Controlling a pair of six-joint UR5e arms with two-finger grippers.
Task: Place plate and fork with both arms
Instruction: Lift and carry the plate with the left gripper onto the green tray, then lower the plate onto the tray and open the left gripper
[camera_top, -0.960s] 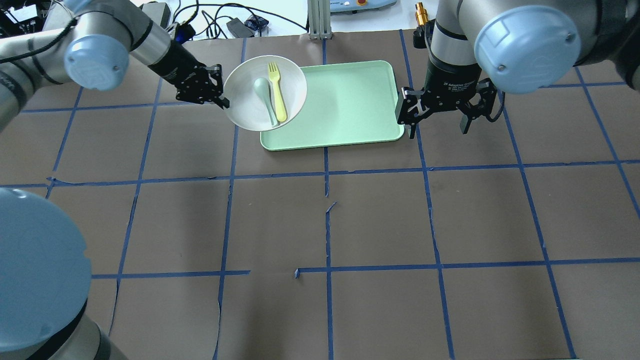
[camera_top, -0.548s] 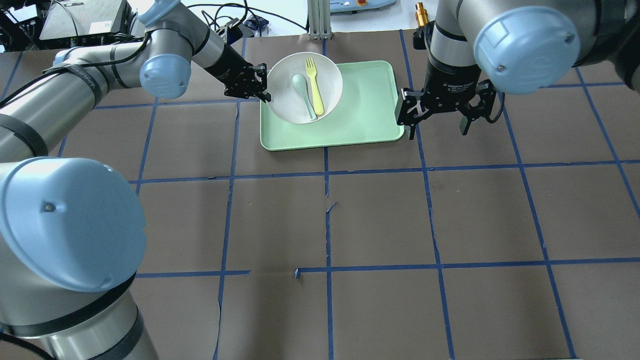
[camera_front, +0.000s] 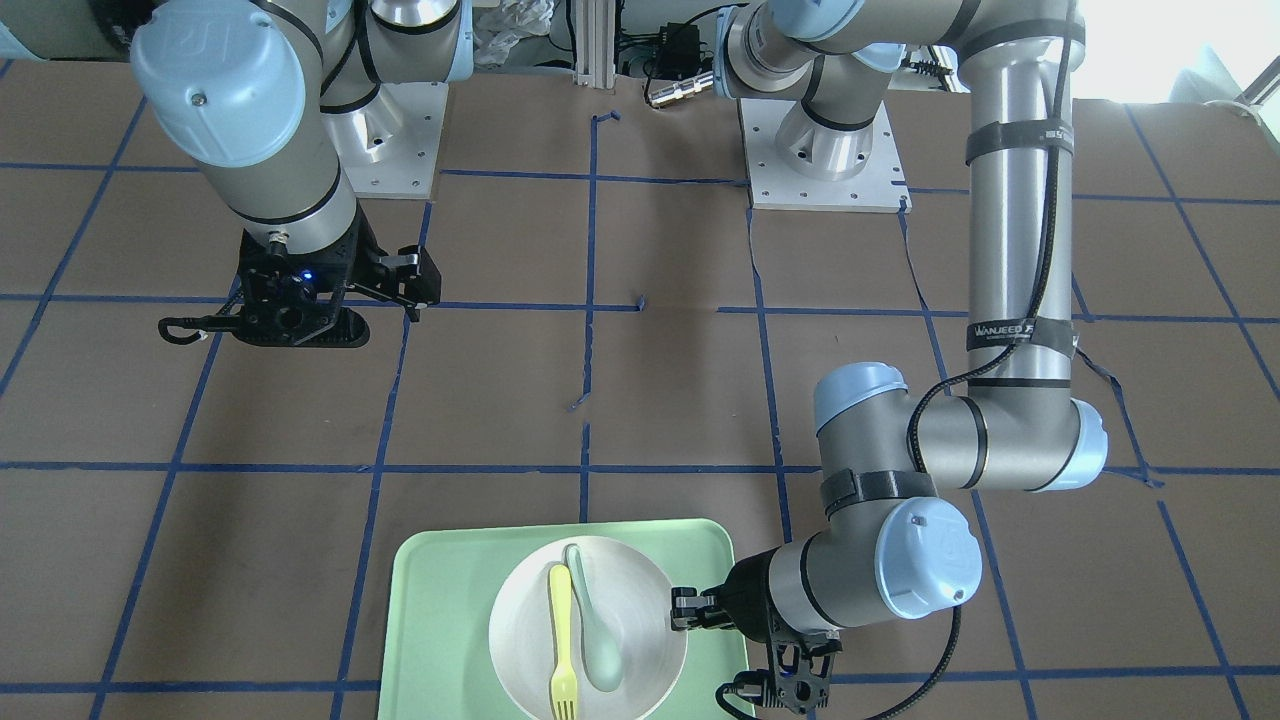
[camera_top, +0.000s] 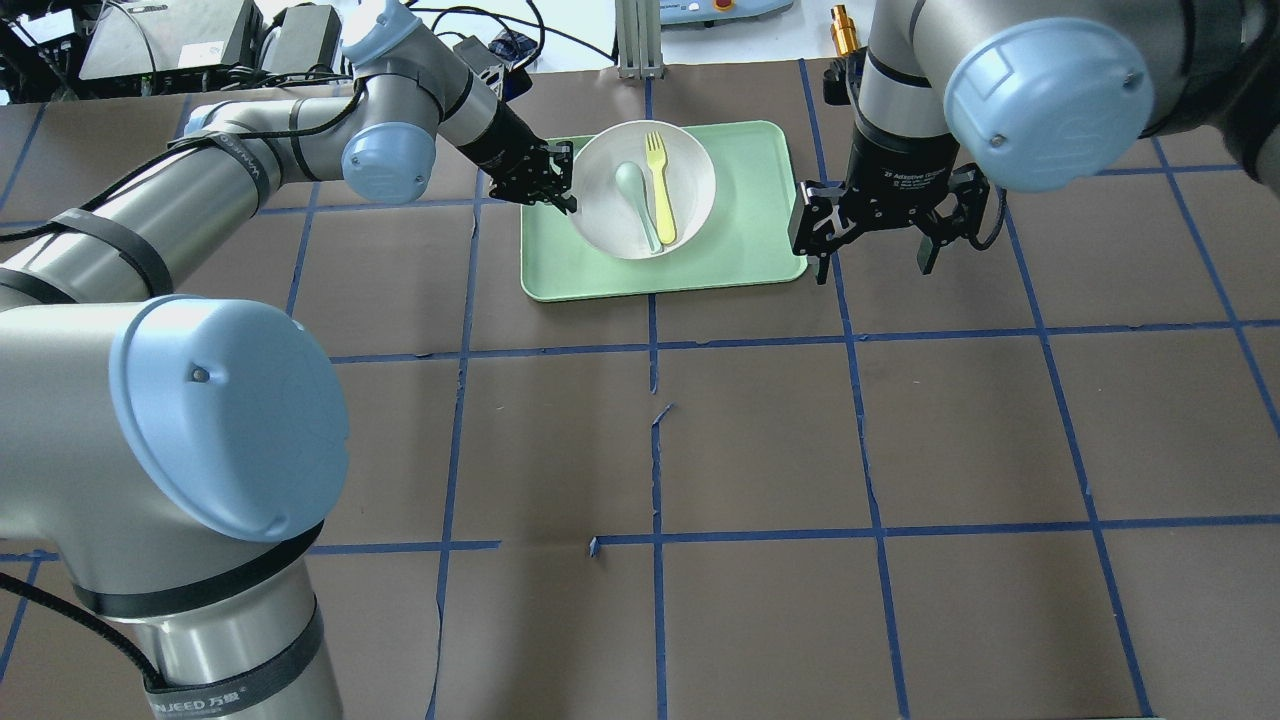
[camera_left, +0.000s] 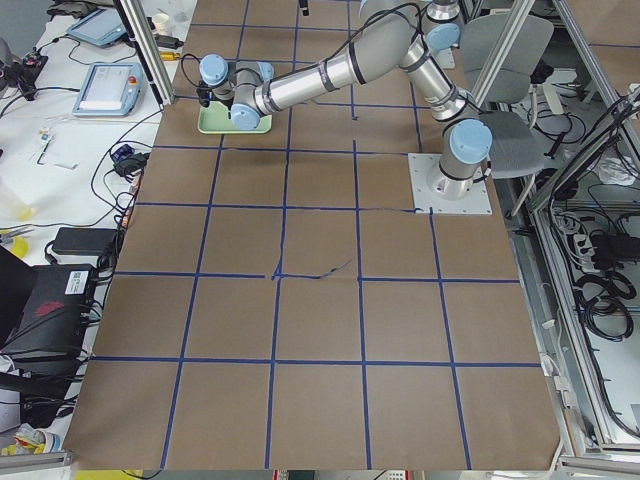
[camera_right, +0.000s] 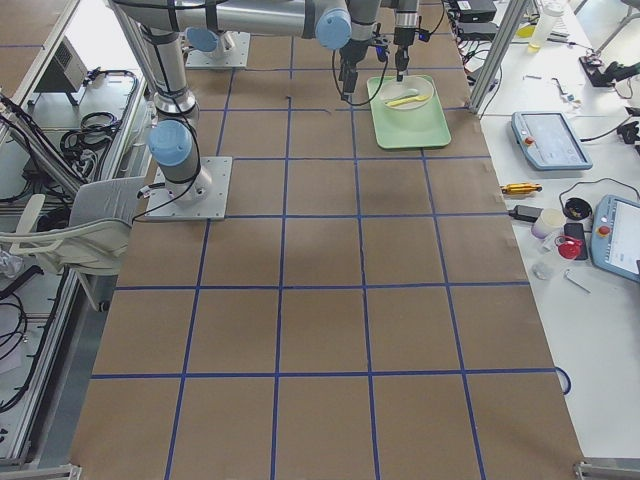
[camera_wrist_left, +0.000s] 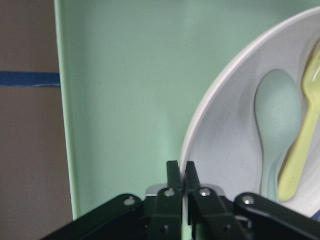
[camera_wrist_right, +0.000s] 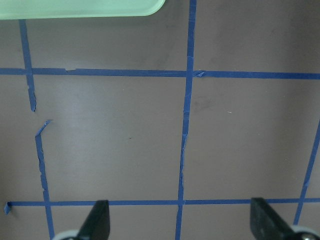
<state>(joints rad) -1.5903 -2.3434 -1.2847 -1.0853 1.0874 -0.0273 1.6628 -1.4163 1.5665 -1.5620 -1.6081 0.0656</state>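
Observation:
The off-white plate (camera_top: 600, 205) is over the middle of the mint-green tray (camera_top: 745, 200); I cannot tell if it rests on it. The pale-yellow fork (camera_top: 662, 190) lies in the plate beside a grey-green spoon (camera_top: 635, 200). My left gripper (camera_top: 562, 195) is shut on the plate's left rim; the left wrist view shows its pinched fingers (camera_wrist_left: 173, 176) on the plate (camera_wrist_left: 230, 130), with the fork (camera_wrist_left: 300, 155) inside. My right gripper (camera_top: 873, 265) is open and empty, just right of the tray, above the table.
The brown table carries blue tape grid lines (camera_top: 655, 345). The tray's right third is bare. Cables and boxes (camera_top: 160, 40) lie beyond the far edge. The right wrist view shows the tray's corner (camera_wrist_right: 75, 7) and bare table below the open fingers (camera_wrist_right: 97, 222).
My left arm has carried the plate, with fork and spoon in it, to the right from beside the tray to over its middle. The right arm has barely moved.

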